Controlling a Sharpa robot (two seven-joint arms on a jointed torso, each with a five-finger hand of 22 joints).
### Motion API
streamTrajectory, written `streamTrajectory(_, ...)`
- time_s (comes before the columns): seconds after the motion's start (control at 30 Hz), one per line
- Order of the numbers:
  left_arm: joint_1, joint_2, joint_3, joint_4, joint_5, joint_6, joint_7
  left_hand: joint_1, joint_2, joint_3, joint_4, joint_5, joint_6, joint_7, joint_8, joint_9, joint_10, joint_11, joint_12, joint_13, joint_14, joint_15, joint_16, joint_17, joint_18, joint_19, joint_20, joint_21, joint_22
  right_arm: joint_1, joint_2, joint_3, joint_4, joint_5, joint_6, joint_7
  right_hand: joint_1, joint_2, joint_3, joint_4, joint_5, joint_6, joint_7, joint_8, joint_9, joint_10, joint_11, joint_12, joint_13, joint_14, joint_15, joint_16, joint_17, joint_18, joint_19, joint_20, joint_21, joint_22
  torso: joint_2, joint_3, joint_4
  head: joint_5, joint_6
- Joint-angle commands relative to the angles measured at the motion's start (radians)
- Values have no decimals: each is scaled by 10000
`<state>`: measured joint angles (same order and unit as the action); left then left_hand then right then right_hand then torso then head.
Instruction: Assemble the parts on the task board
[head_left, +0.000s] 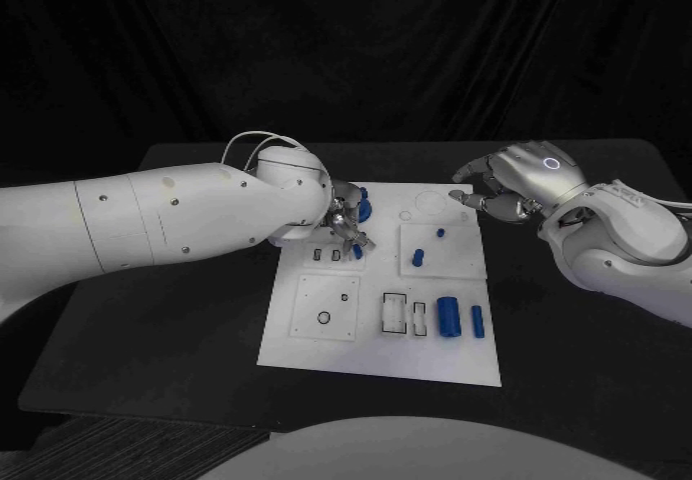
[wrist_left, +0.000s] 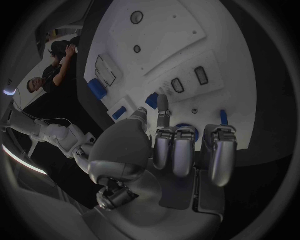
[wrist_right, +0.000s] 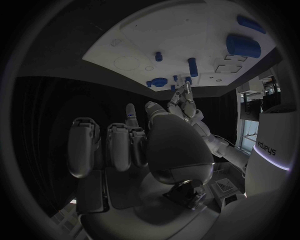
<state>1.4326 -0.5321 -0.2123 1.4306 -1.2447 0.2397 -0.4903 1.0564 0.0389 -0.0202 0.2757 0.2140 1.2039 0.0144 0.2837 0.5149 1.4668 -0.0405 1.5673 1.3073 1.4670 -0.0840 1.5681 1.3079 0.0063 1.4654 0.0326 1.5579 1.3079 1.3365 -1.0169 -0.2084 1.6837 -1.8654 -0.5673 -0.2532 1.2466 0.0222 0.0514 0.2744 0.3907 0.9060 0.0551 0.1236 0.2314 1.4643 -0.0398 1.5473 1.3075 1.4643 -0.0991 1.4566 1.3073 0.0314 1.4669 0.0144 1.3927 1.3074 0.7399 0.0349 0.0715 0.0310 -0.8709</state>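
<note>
The white task board (head_left: 378, 335) lies mid-table. My left hand (head_left: 346, 222) hovers over its far left part, fingers pointing down at a small blue part (head_left: 358, 252) beside the slots. In the left wrist view one fingertip (wrist_left: 162, 102) and the thumb flank that part (wrist_left: 152, 100); I cannot tell whether they pinch it. A round blue part (head_left: 365, 208) sits under this hand. My right hand (head_left: 505, 190) hangs at the board's far right corner, fingers curled in and holding nothing. A blue peg (head_left: 418, 257) and a tiny blue part (head_left: 440, 234) stand mid-board.
A thick blue cylinder (head_left: 450, 316) and a slim blue bar (head_left: 477, 320) lie at the board's near right. Dark rectangular slots (head_left: 392, 311) and a square inset plate (head_left: 326, 306) take up its near left. Black table (head_left: 159, 330) surrounds the board.
</note>
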Motion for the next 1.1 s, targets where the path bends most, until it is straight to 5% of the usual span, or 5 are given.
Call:
streamTrajectory(0.03, -29, 42, 7, -6, -20, 207, 142, 93, -16, 35, -40, 50, -53, 17, -69, 17, 1040, -35, 35, 2635, 1038, -26, 27, 2629, 5, 843, -53, -30, 2441, -28, 10, 7, -8, -62, 9, -207, 71, -13, 49, 11, 43, 67, 10, -64, -15, 874, 8, -44, 2316, 712, -1, 1, 697, 96, 377, -12, -35, 2092, 4, -3, 15, -24, 6)
streamTrajectory(1.1, -75, 94, 7, -88, -20, 393, 48, 651, -106, 417, -488, 542, -100, 13, -343, 275, 1040, -32, 35, 2635, 1038, -21, 27, 2629, 41, 735, -42, -129, 2347, -53, 53, 7, -63, 380, 31, -158, 80, -20, 56, 12, 35, 62, 19, -75, -23, 865, 13, -57, 2300, 709, 4, -8, 683, 100, 371, -11, -54, 2087, -1, -6, -1, -18, -17)
